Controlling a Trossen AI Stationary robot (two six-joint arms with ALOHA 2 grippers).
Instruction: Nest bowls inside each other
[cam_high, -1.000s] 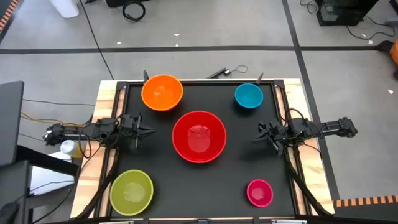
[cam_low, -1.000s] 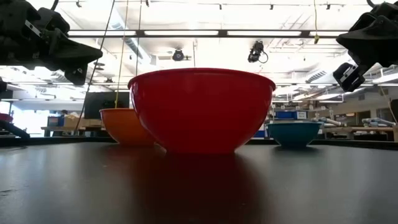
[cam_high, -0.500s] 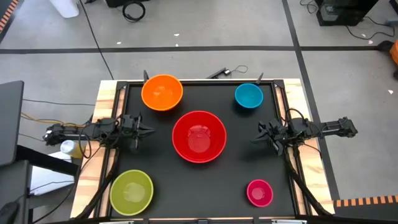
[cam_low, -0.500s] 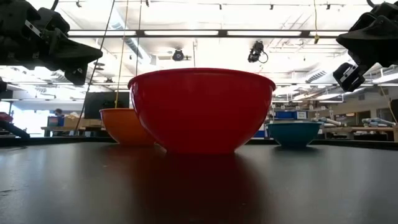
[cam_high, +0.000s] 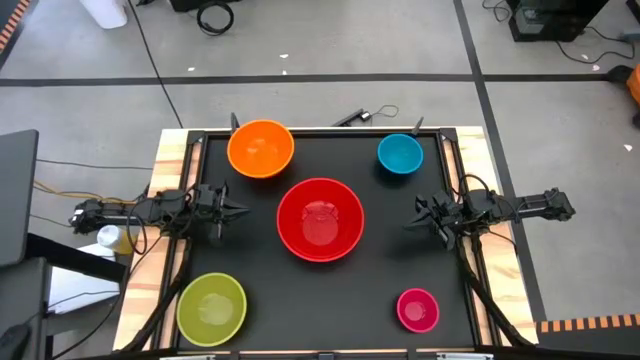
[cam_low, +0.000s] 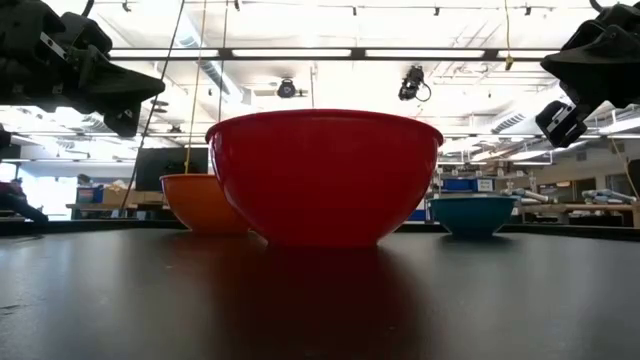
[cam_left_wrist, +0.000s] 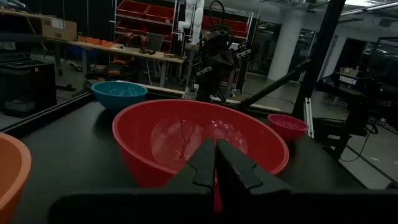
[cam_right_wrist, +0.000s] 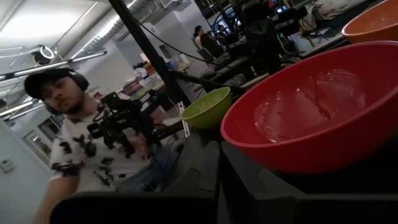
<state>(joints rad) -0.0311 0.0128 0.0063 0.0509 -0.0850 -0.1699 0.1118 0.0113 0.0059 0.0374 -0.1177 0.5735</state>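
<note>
Five bowls rest upright on their bases on the black table. The large red bowl (cam_high: 320, 219) sits in the middle, the orange bowl (cam_high: 260, 148) at the far left, the blue bowl (cam_high: 399, 153) at the far right, the yellow-green bowl (cam_high: 211, 308) near left, and the small pink bowl (cam_high: 417, 309) near right. My left gripper (cam_high: 241, 209) hovers shut at the table's left edge, pointing level at the red bowl (cam_left_wrist: 186, 140). My right gripper (cam_high: 408, 222) hovers shut at the right edge, also facing the red bowl (cam_right_wrist: 311, 118). Neither touches anything.
Wooden rails (cam_high: 165, 215) border the table's left and right sides. Beyond the near edge a person (cam_right_wrist: 87, 149) in a patterned shirt sits holding a control rig. Bare black table lies between the bowls.
</note>
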